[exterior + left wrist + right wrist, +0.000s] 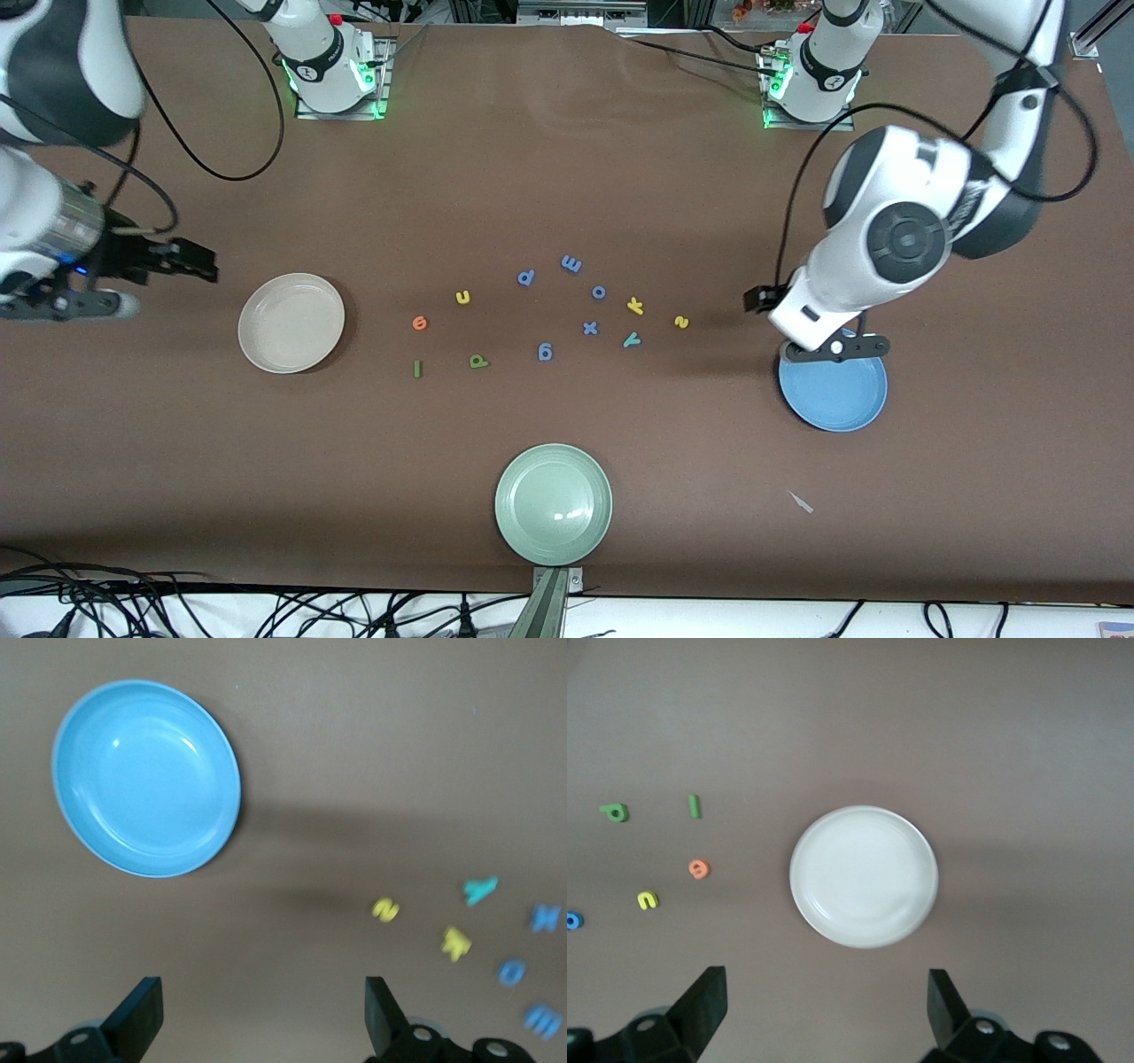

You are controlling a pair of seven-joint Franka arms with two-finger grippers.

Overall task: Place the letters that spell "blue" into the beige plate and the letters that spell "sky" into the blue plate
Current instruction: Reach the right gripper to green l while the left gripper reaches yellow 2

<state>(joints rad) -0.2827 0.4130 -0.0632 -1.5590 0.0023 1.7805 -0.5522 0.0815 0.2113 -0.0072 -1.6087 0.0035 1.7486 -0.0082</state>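
Brown matte table cover [549,177] fills nearly the whole front view, lightly creased, evenly lit from above with soft shadows. Pale green plate [554,503] sits at the edge nearest the front camera. Small scrap of whitish tape [802,502] lies on the cover toward the left arm's end. Black cables [266,611] tangle along a white strip below the table edge. Metal frame parts [567,13] show at the top.

White arms, black joints, cables.
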